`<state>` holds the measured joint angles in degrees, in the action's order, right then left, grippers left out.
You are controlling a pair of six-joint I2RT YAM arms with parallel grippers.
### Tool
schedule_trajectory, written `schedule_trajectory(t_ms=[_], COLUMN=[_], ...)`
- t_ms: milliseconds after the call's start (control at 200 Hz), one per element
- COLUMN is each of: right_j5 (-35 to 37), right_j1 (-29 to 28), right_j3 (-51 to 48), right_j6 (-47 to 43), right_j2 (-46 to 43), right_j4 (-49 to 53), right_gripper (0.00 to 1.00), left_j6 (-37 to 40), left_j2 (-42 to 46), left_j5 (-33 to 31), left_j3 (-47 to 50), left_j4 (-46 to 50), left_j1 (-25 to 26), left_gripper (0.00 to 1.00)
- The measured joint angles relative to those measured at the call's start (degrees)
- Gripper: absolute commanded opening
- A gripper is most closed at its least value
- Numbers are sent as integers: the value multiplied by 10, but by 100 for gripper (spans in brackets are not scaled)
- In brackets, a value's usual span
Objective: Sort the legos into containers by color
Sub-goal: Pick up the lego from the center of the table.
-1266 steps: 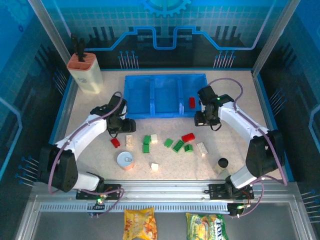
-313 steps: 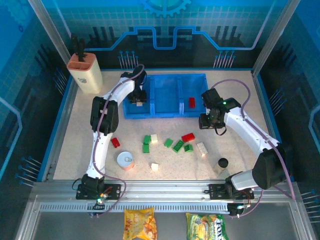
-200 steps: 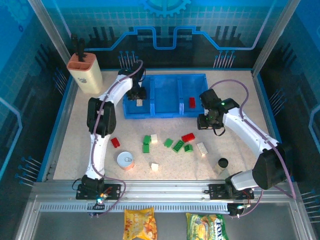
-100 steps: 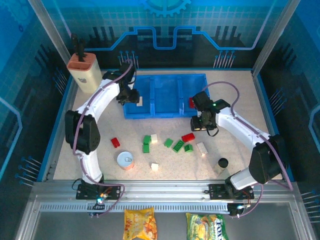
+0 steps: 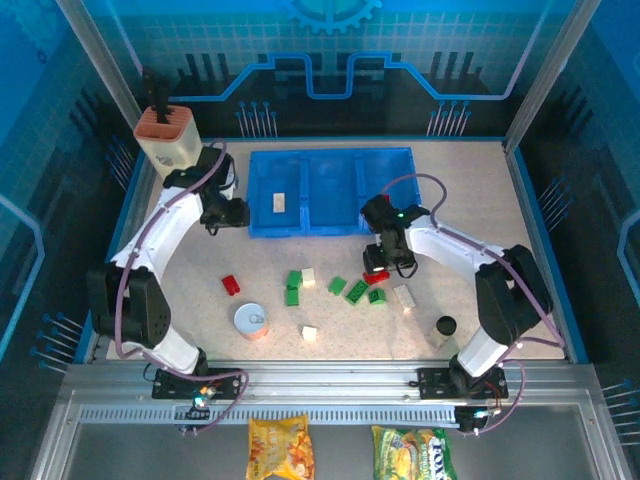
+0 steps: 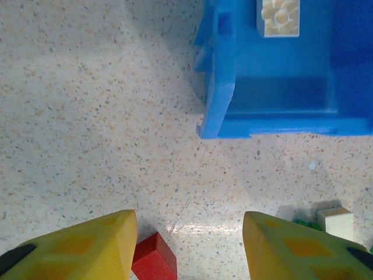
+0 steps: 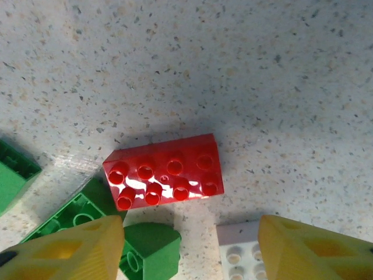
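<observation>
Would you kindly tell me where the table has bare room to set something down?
Bare: the table right of the tray, and the strip between tray and bricks. Crowded: the bricks under the right hand, between can and cap.

I'm driving a robot lab test cell, not a home or a shop: left arm point(image 5: 160, 235) and right arm point(image 5: 450, 245) are bolted to an aluminium rail point(image 5: 330, 385) at the near edge of a speckled tabletop point(image 5: 480, 200). The cell is boxed in by metal frame posts point(image 5: 100, 70) and blue printed wall panels point(image 5: 400, 50) with circuit lines and a gear graphic point(image 5: 330, 10). On the table are bench props: loose legos point(image 5: 355, 290), a blue three-bay tray point(image 5: 330, 190), a cream holder with orange top point(image 5: 170, 145) and a silver can point(image 5: 251, 321), with two snack packets point(image 5: 281, 447) outside the rail.
</observation>
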<state>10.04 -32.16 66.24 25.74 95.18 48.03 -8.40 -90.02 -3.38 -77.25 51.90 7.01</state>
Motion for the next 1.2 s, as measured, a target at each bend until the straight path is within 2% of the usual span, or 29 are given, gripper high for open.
schedule_trajectory(t_ms=[205,425,730,1201], right_j5=[5,5,5,16], right_j1=[-16,-22,-24,-24], right_j3=[24,44,51,50], right_j6=[-5,-5,-5,-4], right_j2=[46,73,101,123], right_j4=[-2,-2,-2,-10], right_gripper=[74,75,81,74], left_j6=[11,14,15,15], left_j2=[6,9,10,10], left_j5=[4,4,6,9], left_j3=[50,58,62,62], left_j4=[-46,-74,-85,-87], left_j1=[0,0,-1,-2], left_gripper=[51,51,51,51])
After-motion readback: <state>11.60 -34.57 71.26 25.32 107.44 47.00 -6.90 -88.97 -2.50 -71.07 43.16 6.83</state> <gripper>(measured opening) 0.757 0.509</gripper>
